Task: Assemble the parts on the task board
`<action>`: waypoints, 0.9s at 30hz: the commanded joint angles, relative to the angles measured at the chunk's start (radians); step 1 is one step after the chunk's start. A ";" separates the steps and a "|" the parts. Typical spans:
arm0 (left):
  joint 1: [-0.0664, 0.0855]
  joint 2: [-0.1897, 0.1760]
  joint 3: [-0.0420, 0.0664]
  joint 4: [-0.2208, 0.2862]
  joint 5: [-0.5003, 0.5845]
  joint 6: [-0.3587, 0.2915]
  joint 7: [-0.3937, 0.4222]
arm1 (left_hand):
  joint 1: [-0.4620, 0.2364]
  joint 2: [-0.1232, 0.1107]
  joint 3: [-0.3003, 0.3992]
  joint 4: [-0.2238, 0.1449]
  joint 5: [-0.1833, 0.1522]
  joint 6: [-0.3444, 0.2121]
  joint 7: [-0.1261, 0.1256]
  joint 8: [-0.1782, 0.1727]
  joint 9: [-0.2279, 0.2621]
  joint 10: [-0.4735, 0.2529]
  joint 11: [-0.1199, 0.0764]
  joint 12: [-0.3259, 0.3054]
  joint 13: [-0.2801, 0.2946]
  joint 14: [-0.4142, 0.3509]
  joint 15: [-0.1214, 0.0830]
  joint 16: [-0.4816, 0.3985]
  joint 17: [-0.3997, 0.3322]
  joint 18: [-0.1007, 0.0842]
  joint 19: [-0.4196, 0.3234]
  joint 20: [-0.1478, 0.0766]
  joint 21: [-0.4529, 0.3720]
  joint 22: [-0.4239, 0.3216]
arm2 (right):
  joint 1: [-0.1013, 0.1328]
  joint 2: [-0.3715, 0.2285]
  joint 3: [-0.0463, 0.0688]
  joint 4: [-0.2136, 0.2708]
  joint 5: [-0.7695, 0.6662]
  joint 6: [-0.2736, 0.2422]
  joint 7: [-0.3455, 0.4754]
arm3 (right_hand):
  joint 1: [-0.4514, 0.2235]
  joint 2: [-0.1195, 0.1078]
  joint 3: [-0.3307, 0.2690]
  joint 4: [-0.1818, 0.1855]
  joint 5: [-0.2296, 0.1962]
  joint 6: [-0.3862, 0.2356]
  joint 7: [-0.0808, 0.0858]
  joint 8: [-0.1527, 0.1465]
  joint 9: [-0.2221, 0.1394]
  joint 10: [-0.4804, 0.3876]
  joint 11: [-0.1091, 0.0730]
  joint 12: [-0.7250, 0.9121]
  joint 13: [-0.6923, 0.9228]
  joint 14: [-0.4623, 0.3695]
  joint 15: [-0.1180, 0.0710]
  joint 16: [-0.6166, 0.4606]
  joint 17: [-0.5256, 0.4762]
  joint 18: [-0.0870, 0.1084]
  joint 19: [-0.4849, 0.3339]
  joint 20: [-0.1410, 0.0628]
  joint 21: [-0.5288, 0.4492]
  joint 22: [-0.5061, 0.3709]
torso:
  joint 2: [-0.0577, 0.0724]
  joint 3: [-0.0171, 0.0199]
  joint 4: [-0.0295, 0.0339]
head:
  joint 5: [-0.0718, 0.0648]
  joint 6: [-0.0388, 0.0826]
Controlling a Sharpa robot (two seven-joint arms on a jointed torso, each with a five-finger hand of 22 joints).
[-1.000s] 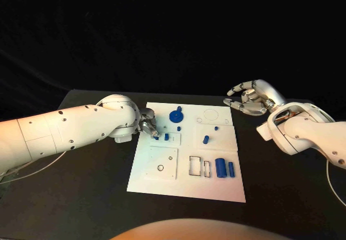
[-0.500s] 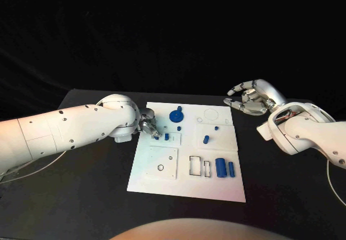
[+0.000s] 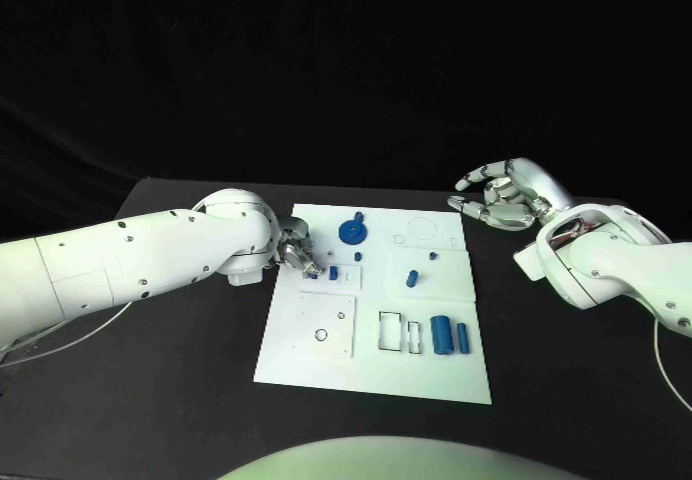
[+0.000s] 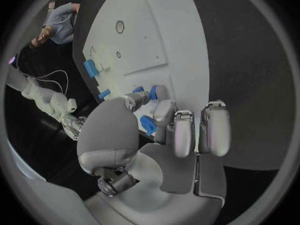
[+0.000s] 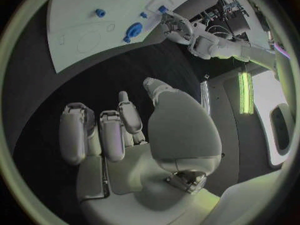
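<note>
The white task board [image 3: 375,370] lies mid-table. My left hand [image 3: 299,252] is raised over the board's left edge, thumb and finger close together above a small blue part [image 4: 148,124]. A blue peg [image 3: 333,272] stands below those fingertips. Further back sits a blue disc [image 3: 351,233], with small blue pieces [image 3: 413,278] in the middle. Two blue cylinders [image 3: 441,335] lie near the front right, next to empty rectangular slots [image 3: 391,332]. My right hand [image 3: 498,200] hovers off the board's back right corner, fingers apart and loosely curled, holding nothing.
A raised square plate [image 3: 323,326] with holes occupies the board's front left. A round outline [image 3: 421,230] marks the back right of the board. Bare black table [image 3: 173,380] surrounds the board. The right wrist view shows the board [image 5: 81,15] and my left hand [image 5: 176,27] far off.
</note>
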 commanded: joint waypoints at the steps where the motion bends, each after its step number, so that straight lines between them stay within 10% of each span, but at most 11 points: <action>1: -0.003 0.001 -0.002 -0.001 0.001 0.024 -0.002 | -0.009 -0.002 -0.008 0.002 -0.001 0.002 0.002 -0.005 -0.002 0.004 -0.001 0.005 -0.001 0.102 -0.006 0.005 0.251 -0.008 0.005 -0.005 0.004 0.031 | 0.000 0.000 0.000 0.001 -0.005 -0.001 0.009 | -0.009 0.007 -0.002 0.007 0.004 -0.007 0.000 0.004 0.001 -0.001 -0.007 -0.005 -0.002 0.058 -0.007 -0.005 0.055 0.009 -0.004 -0.006 -0.006 0.109 | 0.000 0.0000 0.0004 | 0.000 0.002; 19: -0.003 -0.016 0.011 0.011 0.012 -0.074 0.006 | -0.147 0.016 -0.176 0.028 -0.024 0.009 0.002 -0.012 -0.018 0.004 -0.001 0.000 -0.004 0.102 -0.006 0.005 0.250 -0.007 0.004 -0.006 0.002 0.029 | -0.001 0.001 0.000 -0.001 -0.005 -0.004 0.010 | -0.020 0.009 -0.010 0.008 0.003 -0.009 0.000 0.005 0.000 -0.003 -0.007 -0.007 -0.004 0.058 -0.007 -0.006 0.053 0.010 -0.005 -0.006 -0.010 0.107 | 0.000 0.0002 -0.0005 | -0.002 0.008; 27: -0.002 -0.027 0.029 0.023 0.034 -0.106 0.011 | -0.181 0.045 -0.258 0.028 -0.089 0.008 0.001 -0.010 -0.021 0.001 -0.001 -0.006 -0.009 0.101 -0.007 0.002 0.245 -0.007 0.003 -0.006 0.000 0.028 | -0.001 0.001 0.000 -0.002 -0.005 -0.004 0.011 | -0.022 0.009 -0.012 0.008 0.002 -0.009 0.000 0.005 0.000 -0.003 -0.007 -0.007 -0.004 0.057 -0.007 -0.006 0.052 0.010 -0.005 -0.006 -0.010 0.107 | 0.000 0.0004 -0.0009 | -0.004 0.012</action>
